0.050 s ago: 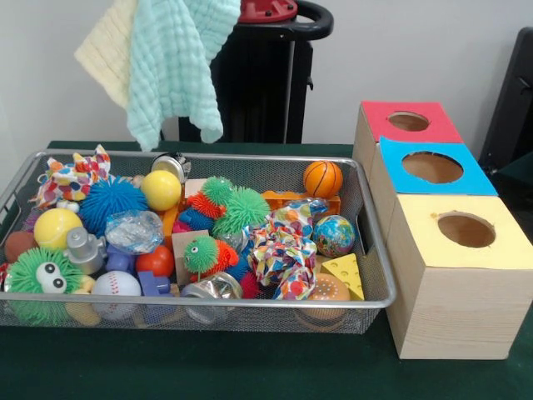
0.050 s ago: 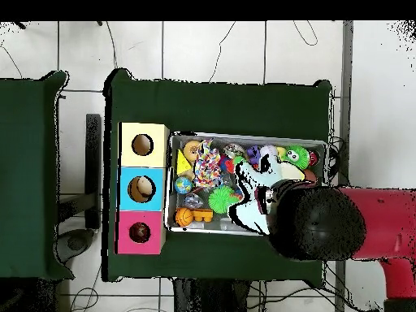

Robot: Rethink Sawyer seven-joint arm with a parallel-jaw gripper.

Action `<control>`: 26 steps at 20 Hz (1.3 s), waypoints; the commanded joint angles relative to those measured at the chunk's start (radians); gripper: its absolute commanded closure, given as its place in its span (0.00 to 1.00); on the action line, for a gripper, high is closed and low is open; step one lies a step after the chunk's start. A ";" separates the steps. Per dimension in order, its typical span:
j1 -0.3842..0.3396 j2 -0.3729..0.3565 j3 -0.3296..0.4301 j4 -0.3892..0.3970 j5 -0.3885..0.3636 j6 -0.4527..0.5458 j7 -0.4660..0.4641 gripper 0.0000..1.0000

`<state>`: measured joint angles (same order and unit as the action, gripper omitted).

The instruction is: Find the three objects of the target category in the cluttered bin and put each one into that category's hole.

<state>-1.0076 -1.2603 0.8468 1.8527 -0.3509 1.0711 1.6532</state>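
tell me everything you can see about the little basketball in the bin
The little basketball is a small orange ball with thin black seam lines, smooth and rubbery-looking. It sits whole on top of the clutter at the back right corner of the wire mesh bin, close to the back rim. It rests against an orange block just below it. Overhead it shows at the bin's corner nearest the red-topped box. Nothing grips it.

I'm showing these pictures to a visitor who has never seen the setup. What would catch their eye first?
Probably the wire mesh bin, crammed with bright toys: a spiky blue ball at its back left, a small basketball at its back right. Next, the wooden box to the right, with red, blue and yellow tops, each with a round hole.
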 commanded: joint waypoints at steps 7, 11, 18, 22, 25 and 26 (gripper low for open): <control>-0.005 0.013 0.065 0.115 0.067 -0.013 -0.214 1.00; -0.006 0.028 0.072 0.144 0.101 -0.055 -0.184 1.00; 0.038 0.055 0.049 0.191 0.083 -0.141 -0.099 1.00; 0.066 0.078 0.029 0.205 0.062 -0.189 -0.055 1.00; 0.085 0.099 0.011 0.211 0.043 -0.229 -0.029 1.00; 0.093 0.109 0.003 0.208 0.030 -0.246 -0.020 1.00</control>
<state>-0.9426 -1.2172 0.8597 1.9681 -0.2812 0.9220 1.6532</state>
